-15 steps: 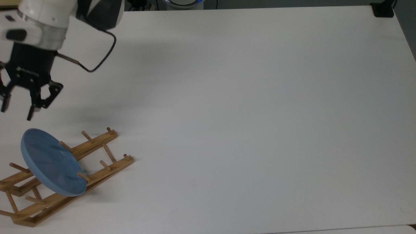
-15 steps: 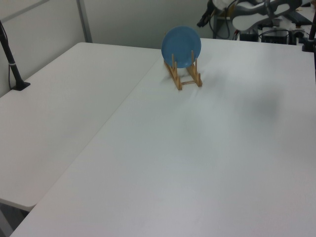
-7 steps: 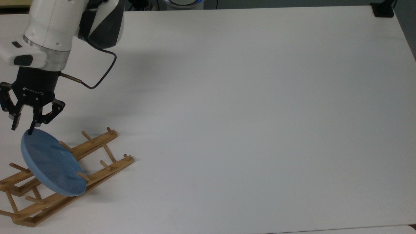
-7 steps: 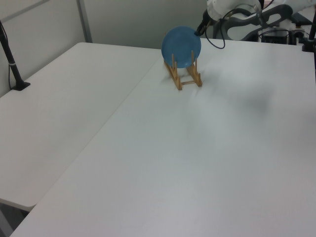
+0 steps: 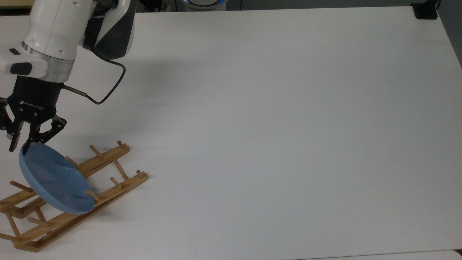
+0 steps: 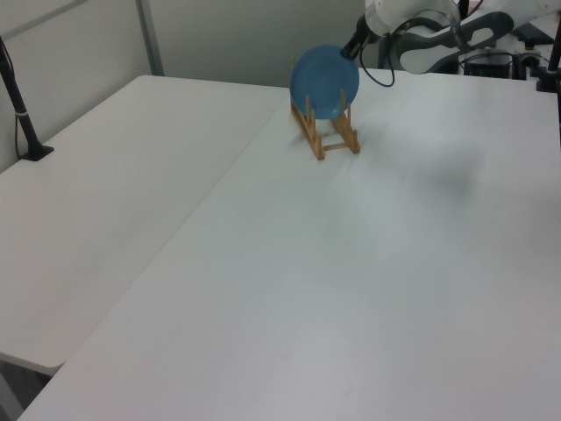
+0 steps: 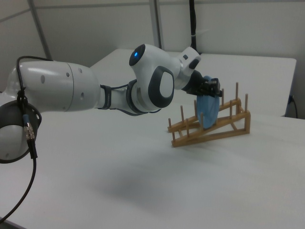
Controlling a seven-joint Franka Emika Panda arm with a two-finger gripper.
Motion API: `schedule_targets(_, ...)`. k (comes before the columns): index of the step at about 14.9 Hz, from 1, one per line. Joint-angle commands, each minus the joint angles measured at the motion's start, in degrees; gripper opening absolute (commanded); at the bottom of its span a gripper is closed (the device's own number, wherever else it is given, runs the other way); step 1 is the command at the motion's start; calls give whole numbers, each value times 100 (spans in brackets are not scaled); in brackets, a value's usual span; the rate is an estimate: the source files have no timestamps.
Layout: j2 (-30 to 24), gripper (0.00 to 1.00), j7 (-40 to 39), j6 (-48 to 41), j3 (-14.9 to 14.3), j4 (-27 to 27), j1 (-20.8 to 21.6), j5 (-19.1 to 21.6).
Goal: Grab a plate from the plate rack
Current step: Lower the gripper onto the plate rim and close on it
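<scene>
The plate stands on edge between the plate rack's pegs; my claw pinches its top rim. A thin grip could let it swing and snag a peg.

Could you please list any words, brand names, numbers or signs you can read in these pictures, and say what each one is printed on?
"ROBOTIQ": white lettering on the black body of the gripper in the top view; small, and its letters are not all crisp.
No other text: the plate, the plate rack and the table bear no readable marks.
</scene>
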Motion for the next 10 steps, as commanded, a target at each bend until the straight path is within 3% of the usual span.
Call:
schedule_targets(1, -59, 22, 136, 56, 1, 13, 65, -55)
schedule_targets(4, -94, 19, 145, 39, 1, 4, 118, -46)
schedule_targets(8, -103, 0, 136, 47, -8, 4, 118, -73)
schedule_targets(10, -164, 0, 92, 47, -42, 4, 100, -99)
